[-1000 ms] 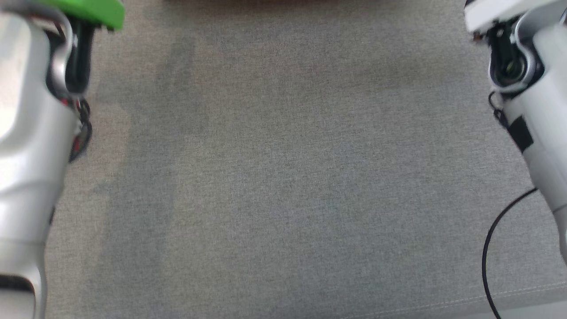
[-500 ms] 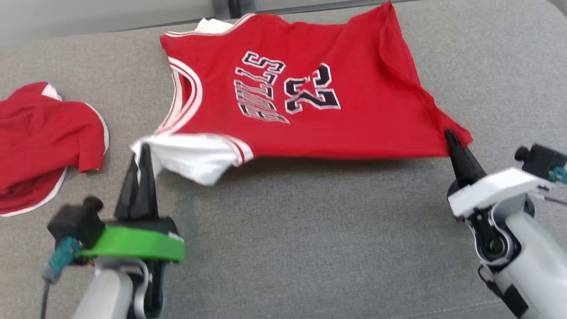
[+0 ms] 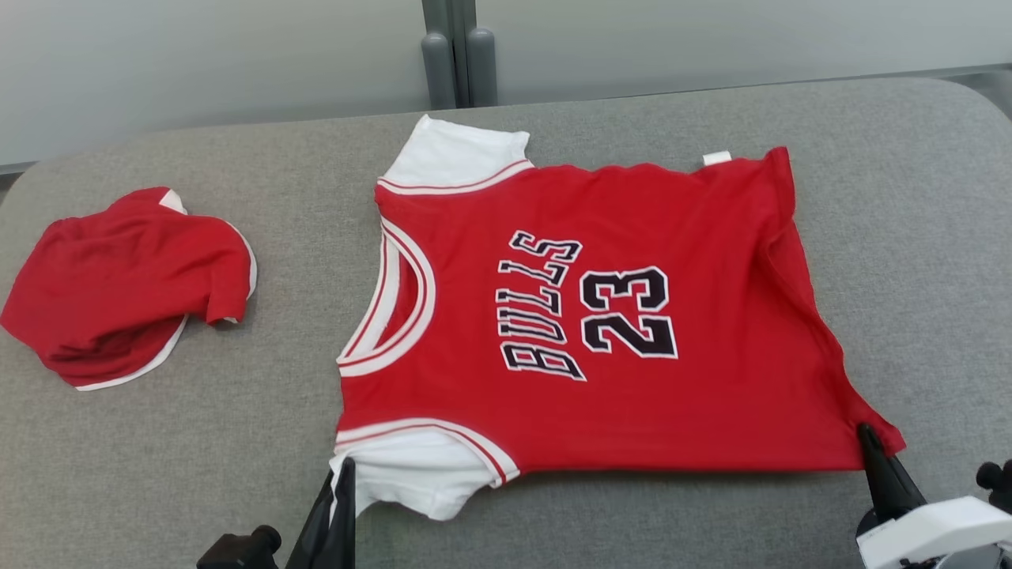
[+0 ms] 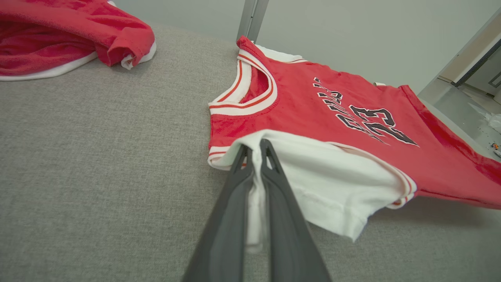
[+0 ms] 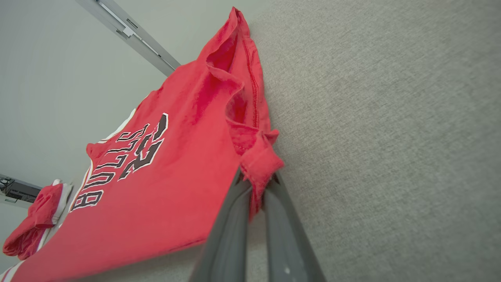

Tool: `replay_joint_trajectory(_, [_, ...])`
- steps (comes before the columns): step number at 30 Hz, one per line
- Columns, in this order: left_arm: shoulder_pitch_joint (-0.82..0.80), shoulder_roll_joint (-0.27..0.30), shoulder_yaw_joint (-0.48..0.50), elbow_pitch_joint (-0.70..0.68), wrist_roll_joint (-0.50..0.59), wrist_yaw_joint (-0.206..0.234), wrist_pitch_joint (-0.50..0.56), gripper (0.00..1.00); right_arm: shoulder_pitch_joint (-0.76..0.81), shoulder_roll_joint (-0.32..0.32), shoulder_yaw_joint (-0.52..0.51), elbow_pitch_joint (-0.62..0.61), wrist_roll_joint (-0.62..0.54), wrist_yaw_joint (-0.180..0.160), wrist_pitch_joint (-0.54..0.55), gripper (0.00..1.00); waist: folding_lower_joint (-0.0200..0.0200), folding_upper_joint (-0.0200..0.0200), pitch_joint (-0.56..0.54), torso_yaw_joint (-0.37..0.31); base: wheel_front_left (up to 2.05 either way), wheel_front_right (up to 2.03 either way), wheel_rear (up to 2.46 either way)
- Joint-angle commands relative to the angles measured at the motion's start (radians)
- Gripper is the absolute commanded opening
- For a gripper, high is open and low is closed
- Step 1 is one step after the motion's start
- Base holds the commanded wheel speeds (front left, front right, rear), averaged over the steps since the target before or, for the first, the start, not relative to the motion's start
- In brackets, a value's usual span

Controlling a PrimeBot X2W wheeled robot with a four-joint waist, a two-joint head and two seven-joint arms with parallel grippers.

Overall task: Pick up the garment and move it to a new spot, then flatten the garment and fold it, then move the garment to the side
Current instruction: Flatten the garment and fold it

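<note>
The garment (image 3: 617, 316) is a red jersey with white sleeves and "BULLS 23" in black, spread across the grey cushioned surface (image 3: 553, 521). My left gripper (image 3: 341, 474) is shut on the near white sleeve (image 4: 313, 180), seen pinched between the dark fingers (image 4: 235, 203) in the left wrist view. At the lower right, my right gripper (image 3: 866, 433) is shut on the jersey's near hem corner (image 5: 260, 164). The near edge of the garment (image 5: 156, 188) hangs slightly lifted between both grips.
A second red garment with white trim (image 3: 126, 288) lies crumpled at the left of the surface. A pale wall with a grey post (image 3: 455, 59) stands behind. Bare grey cushion runs along the front and far right.
The head camera has tilted up, from bare cushion to the whole jersey. The jersey now lies flatter and more spread, with both grippers still holding its near edge.
</note>
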Motion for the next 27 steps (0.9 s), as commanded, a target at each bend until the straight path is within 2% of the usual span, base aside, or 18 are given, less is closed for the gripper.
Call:
replay_joint_trajectory(1, [0.015,0.000,0.005,0.007,0.009,-0.007,-0.004,0.00,0.031,0.003,-0.021,-0.014,-0.015,-0.002,0.002,0.00,0.0001,-0.0001,-0.017,0.013,0.00,0.00,0.00])
replay_joint_trajectory(10, [-0.041,-0.004,-0.009,0.049,0.052,-0.052,-0.004,0.00,0.087,0.073,-0.134,-0.080,-0.102,-0.002,0.066,0.00,0.0001,-0.0001,-0.010,-0.001,0.00,0.00,0.00])
replay_joint_trajectory(21, [-0.235,0.069,-0.037,0.086,0.102,-0.107,0.054,0.00,-0.014,0.152,-0.226,-0.177,-0.170,-0.002,0.202,0.00,0.0001,-0.0001,0.024,-0.037,0.00,0.00,0.00])
replay_joint_trajectory(27, [-0.387,0.082,-0.060,0.170,0.107,-0.133,0.095,0.00,-0.135,0.186,-0.262,-0.132,-0.219,-0.002,0.280,0.00,0.0001,-0.0001,0.066,-0.056,0.00,0.00,0.00])
